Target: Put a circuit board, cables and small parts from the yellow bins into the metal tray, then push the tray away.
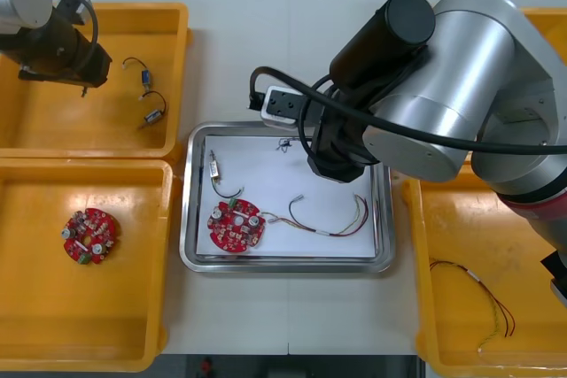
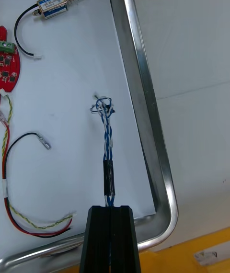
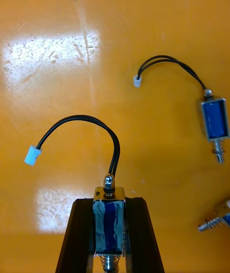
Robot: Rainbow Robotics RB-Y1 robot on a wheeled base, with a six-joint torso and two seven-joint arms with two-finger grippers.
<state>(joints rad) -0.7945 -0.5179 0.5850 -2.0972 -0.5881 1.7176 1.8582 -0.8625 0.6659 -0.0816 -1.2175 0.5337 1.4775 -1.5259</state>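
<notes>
Your right gripper [image 2: 113, 213], pinching the twisted blue and white cable [image 2: 108, 134], hangs over the shiny metal tray [image 2: 143, 86] by its far rim. If you release too close to that rim, the cable may spill out. Your left gripper [image 3: 109, 203] clamps a small metal part [image 3: 109, 227] in the far left yellow bin [image 3: 143, 24].

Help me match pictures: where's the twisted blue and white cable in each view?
Front view: twisted blue and white cable near the shiny metal tray's far rim.
Right wrist view: clamped in the right gripper, beside that rim.
Left wrist view: left gripper grips a small metal part.
Landmark: tray rim.
</notes>
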